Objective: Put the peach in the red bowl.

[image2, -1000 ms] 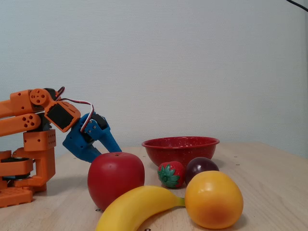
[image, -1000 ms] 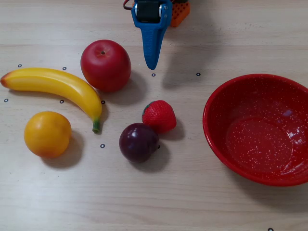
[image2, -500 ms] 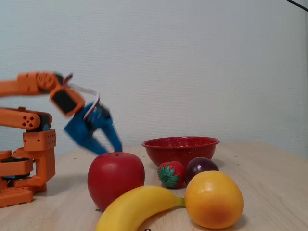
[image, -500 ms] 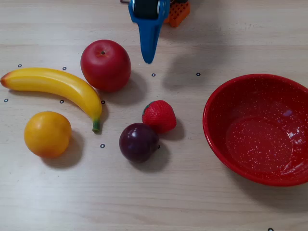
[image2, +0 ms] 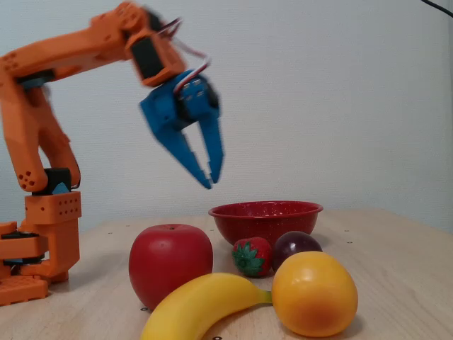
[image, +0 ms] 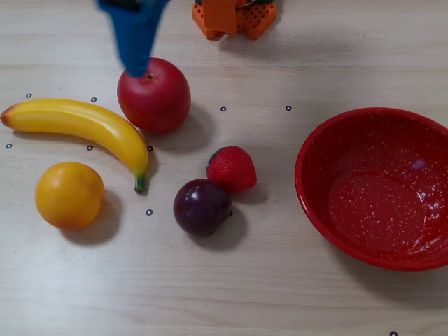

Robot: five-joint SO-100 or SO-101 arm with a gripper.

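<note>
The approach is in hand: the gripper (image2: 211,178), jaws slightly apart and empty, hangs high above the apple (image: 153,95), and must next descend to the peach (image: 69,194) lying far left of the bowl (image: 374,248).

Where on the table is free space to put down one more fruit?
Free: the near strip below the peach and plum, and the patch between the strawberry and the bowl. Crowded: the left side, where the apple, the banana and the peach sit close.
</note>
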